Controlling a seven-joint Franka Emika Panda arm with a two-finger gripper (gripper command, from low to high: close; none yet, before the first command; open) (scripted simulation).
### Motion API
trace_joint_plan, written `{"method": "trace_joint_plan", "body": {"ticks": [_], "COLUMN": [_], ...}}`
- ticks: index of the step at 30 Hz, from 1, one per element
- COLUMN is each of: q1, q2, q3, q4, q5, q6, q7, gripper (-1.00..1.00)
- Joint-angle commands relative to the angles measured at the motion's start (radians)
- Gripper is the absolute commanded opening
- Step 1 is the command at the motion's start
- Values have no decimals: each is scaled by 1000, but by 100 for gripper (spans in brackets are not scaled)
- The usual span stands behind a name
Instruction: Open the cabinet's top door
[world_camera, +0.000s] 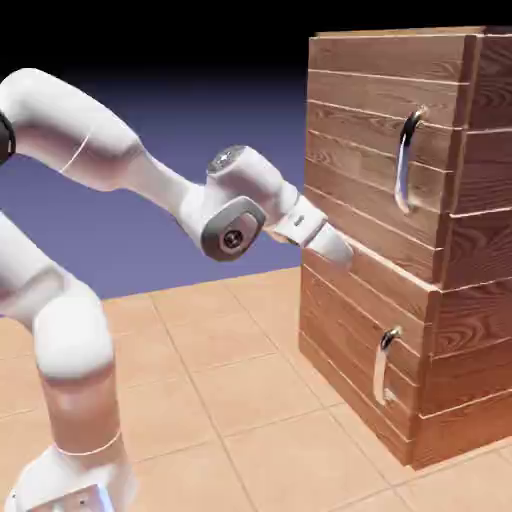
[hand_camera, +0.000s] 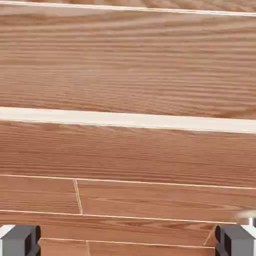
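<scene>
The cabinet (world_camera: 470, 290) of reddish-brown planks stands at the exterior view's right. Its top door (world_camera: 360, 120) carries a long curved silver handle (world_camera: 407, 162), and the door looks flush with the cabinet. My gripper (world_camera: 340, 250) is still short of the door's lower boards, below and to the left of that handle, not touching it. Wood planks (hand_camera: 128, 150) fill the hand view. My gripper (hand_camera: 127, 242) is open there, its two grey fingertips (hand_camera: 20, 241) far apart with nothing between them. A silver glint (hand_camera: 247, 215) shows at the right edge.
The shorter lower door (world_camera: 350, 330) has a small handle (world_camera: 383, 365) below my hand. A tan tiled floor (world_camera: 230, 400) stretches under the arm. The arm's elbow (world_camera: 235, 215) sits left of the cabinet front.
</scene>
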Motion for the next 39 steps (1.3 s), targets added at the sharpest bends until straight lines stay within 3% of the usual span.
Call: {"method": "trace_joint_plan", "body": {"ticks": [1, 39], "q1": [14, 543], "q2": [-9, -336], "q3": [-17, -663], "q4": [8, 297], "q5": [-44, -1696], "q6": [-1, -33], "q7": [30, 1180], "gripper": [0, 0]}}
